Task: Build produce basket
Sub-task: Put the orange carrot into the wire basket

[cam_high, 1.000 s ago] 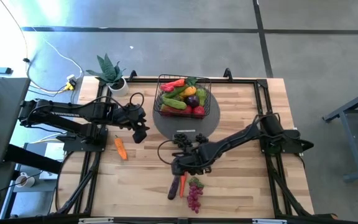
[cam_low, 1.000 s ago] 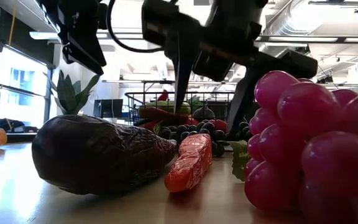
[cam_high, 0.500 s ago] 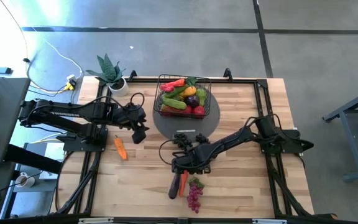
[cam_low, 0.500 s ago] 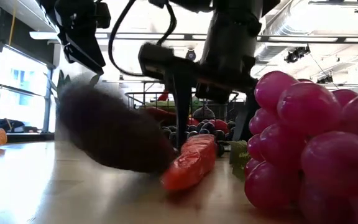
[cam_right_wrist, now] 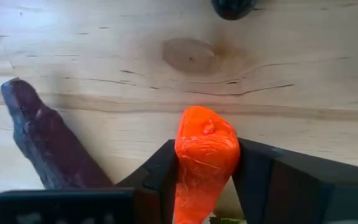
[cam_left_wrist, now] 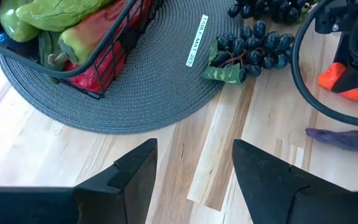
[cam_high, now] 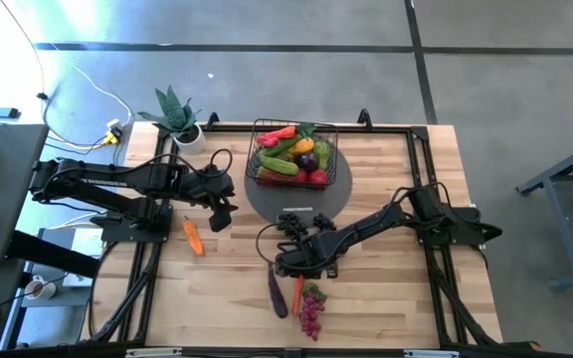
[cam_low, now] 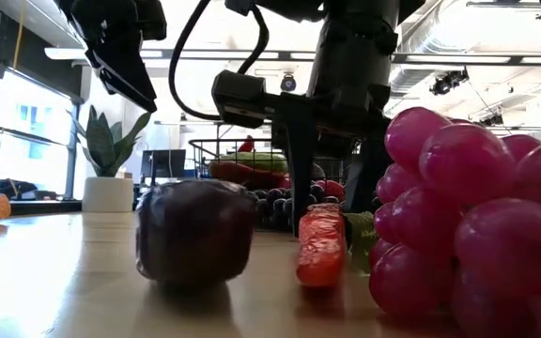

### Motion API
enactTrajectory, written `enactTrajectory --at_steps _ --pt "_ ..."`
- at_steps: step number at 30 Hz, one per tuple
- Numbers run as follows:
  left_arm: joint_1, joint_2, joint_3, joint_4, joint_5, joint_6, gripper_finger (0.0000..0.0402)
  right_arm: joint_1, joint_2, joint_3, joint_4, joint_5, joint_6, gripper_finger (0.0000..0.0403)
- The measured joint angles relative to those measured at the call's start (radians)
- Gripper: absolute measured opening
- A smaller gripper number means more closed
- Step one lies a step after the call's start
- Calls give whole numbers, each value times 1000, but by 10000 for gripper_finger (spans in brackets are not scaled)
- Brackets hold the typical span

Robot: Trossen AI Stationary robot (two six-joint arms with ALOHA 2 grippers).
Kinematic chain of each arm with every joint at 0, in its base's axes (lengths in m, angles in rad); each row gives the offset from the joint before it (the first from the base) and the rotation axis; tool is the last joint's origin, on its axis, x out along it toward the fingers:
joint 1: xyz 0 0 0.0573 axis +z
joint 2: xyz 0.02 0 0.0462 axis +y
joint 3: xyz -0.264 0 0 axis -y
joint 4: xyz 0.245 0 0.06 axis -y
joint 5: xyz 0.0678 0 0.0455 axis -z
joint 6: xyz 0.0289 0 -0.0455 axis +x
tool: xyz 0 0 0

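Your right gripper (cam_right_wrist: pixel 207 171) pinches the orange toy carrot (cam_right_wrist: pixel 206 155) on the table, clear of the dark purple eggplant (cam_right_wrist: pixel 48 146); the black wire-mesh basket (cam_high: pixel 293 152) waits beyond; left gripper (cam_left_wrist: pixel 194 168) hovers open.

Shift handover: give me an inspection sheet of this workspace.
Surface: wooden table, round grey mat.
Job's things: basket full on the mat; carrot, eggplant, purple grapes, dark grapes, second carrot loose.
Clutter: potted plant.
Grippers: right hand closed on the carrot; left hand open, empty, above bare wood.
Cables: white and yellow leads off the table's corner.
Surroundings: concrete floor.
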Motion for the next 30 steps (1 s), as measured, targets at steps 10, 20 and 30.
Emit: enactTrajectory --at_steps 10,20,30 --pt "0 0 0 -31 15 68 197 -13 -18 73 -10 101 -62 91" --pt "0 0 0 -62 20 169 197 -107 -19 254 -145 262 -235 89" --pt "0 0 0 -71 21 175 197 -263 -19 449 -274 349 -536 88"
